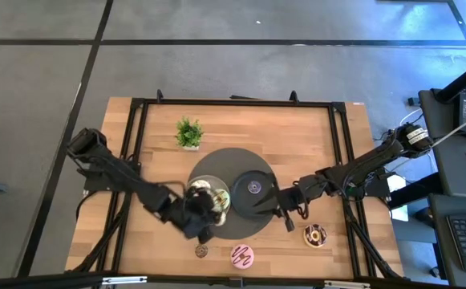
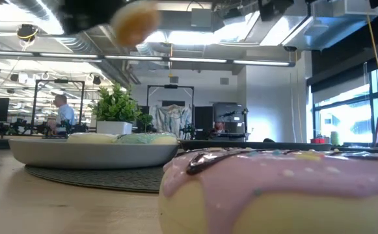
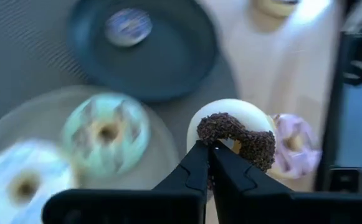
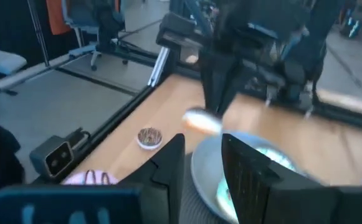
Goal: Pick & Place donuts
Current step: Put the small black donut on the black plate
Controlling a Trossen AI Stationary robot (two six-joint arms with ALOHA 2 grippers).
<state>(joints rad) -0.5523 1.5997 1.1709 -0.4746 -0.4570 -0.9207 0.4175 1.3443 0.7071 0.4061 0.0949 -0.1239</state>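
Gripping a chocolate-sprinkled donut (image 3: 237, 135), the left end effector (image 3: 210, 152) hangs clamped above the grey plate (image 1: 216, 229), which holds two donuts; the dark plate (image 1: 241, 178) holds one. Three remain on the tabletop (image 1: 313, 136). The right end effector (image 4: 202, 155) waits, fingers apart.

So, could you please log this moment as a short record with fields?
left gripper: shut on a chocolate-sprinkled donut, lifted above the grey plate's front edge
right gripper: open, empty, beside the dark plate
grey plate: green-iced donut and pale-iced donut
dark plate: purple donut
table: pink striped donut, small brown donut, chocolate drizzled donut, potted plant
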